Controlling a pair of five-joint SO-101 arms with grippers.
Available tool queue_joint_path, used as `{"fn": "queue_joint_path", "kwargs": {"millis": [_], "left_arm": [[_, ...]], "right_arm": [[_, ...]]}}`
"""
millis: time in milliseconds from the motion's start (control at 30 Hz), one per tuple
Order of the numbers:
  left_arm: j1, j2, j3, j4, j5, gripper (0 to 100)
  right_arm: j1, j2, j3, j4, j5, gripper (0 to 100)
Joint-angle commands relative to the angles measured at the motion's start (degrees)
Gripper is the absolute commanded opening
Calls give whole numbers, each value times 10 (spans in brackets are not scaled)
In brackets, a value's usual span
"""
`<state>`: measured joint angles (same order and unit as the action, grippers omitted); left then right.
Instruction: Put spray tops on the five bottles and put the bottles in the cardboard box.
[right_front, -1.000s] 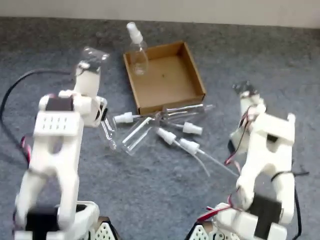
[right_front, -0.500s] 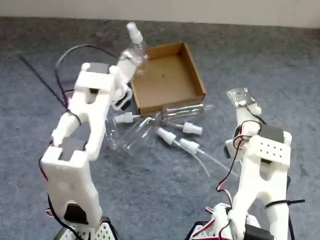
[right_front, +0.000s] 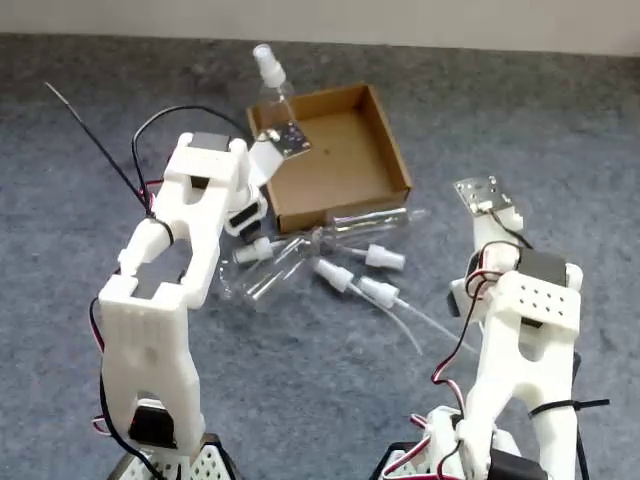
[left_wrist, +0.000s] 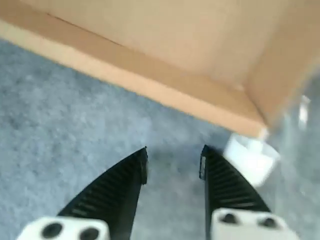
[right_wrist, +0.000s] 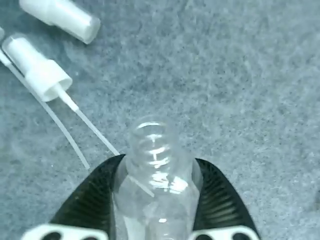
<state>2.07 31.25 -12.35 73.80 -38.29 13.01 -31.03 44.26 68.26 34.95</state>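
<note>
Left gripper (left_wrist: 172, 162): part open, nothing between the black fingers, hanging over the carpet (left_wrist: 60, 115) just outside the box (left_wrist: 150, 65) wall, close to a corner.
Beside it: one white spray top (left_wrist: 250, 155) right by a fingertip, at that box corner.
Left arm from above: stretched out to the box's near left corner. Its wrist plate hides the fingers from up there, so it's the wrist view that gives us the open gap.
Right gripper (right_wrist: 159, 165): clamped on a clear bottle (right_wrist: 152, 135), neck pointing away, threads bare, no top on it.
Past the neck: two spray tops (right_wrist: 42, 70) on the carpet, one trailing its thin tube back toward the gripper.
Right arm from above: off to the box's right, well apart from it, and the arm's own wrist covers what it holds.
Capped bottle (right_front: 272, 85): upright at the box's far left corner. Inside or just outside, I can't tell.
Loose bottles (right_front: 370, 220): clear ones lying in front of the box, one along its front wall, more spray tops scattered among them.
</note>
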Motion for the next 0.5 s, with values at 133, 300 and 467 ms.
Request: {"fn": "queue_joint_path", "kwargs": {"millis": [133,300,467], "left_arm": [[7,-145,-17,105,-4,166],[31,-147,65,84,-5,216],[46,-146,173,-44,-5,224]], "right_arm": [[-17,-23,20,-5,-7,4],[-16,-24,20,-5,-7,4],[-16,-27,20,-3,-7,4]]}}
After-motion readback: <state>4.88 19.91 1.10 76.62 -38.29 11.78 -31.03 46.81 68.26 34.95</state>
